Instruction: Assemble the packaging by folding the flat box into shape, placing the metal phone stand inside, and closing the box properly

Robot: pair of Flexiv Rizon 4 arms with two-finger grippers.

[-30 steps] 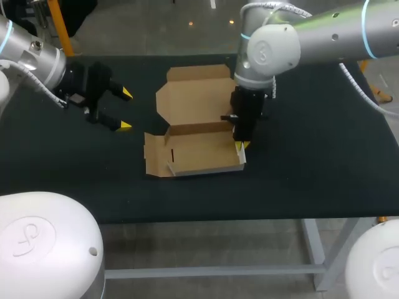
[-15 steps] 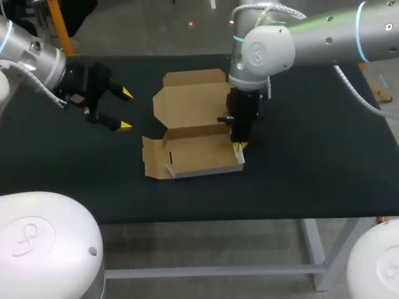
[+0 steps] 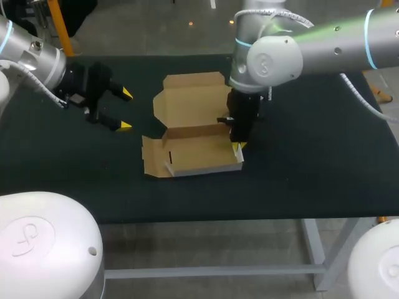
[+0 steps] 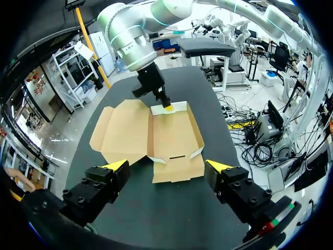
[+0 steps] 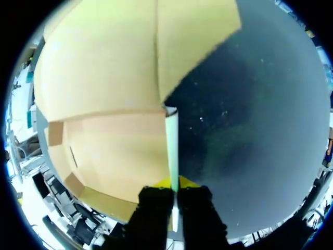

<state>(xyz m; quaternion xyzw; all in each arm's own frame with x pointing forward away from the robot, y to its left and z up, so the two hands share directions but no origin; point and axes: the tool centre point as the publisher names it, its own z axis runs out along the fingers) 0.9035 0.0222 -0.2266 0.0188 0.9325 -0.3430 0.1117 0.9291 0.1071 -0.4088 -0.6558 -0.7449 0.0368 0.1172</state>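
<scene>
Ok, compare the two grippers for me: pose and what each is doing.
The left gripper is open wide, holding nothing; the right gripper is shut on the side wall of the box. The left gripper hangs at a slant, beside the box and clear of it; the right gripper points straight down at it. Both have yellow tips.

Our table (image 3: pixel 324 168) has a black top on a pale grey frame. 1 thing lies on it: a half-folded brown cardboard box (image 3: pixel 196 156), near the middle. Its lid panel is spread flat toward the far edge, and its tray walls are partly raised.
</scene>
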